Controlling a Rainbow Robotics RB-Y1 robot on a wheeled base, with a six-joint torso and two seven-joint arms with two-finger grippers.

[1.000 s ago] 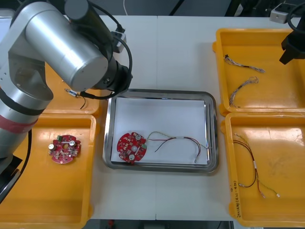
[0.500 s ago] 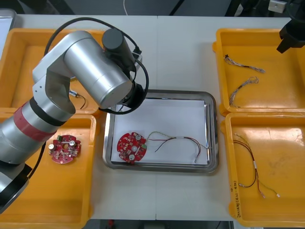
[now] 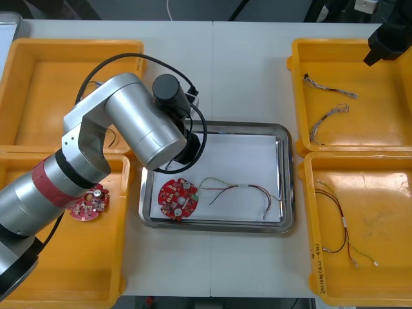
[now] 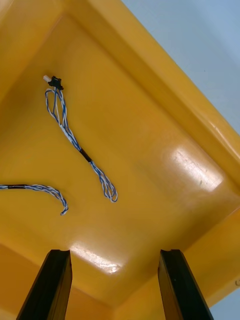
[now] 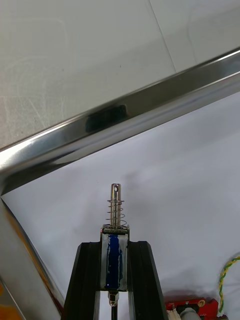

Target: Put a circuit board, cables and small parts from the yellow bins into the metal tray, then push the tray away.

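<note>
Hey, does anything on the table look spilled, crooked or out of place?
Nothing stands out. The circuit board and a cable lie inside the metal tray. The left gripper, jaws shut on a small metal part, is over the tray's white inside; the right gripper, jaws open, hangs over a yellow bin holding twisted cables.

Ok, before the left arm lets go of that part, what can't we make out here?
- Front view: the left arm covers the left gripper, its small metal part and the metal tray's far-left corner.
- Front view: that arm overlaps the circuit board in the near-left yellow bin.
- Left wrist view: how high the part hangs above the tray cannot be told.
- Front view: the picture's edge cuts off the right arm.
</note>
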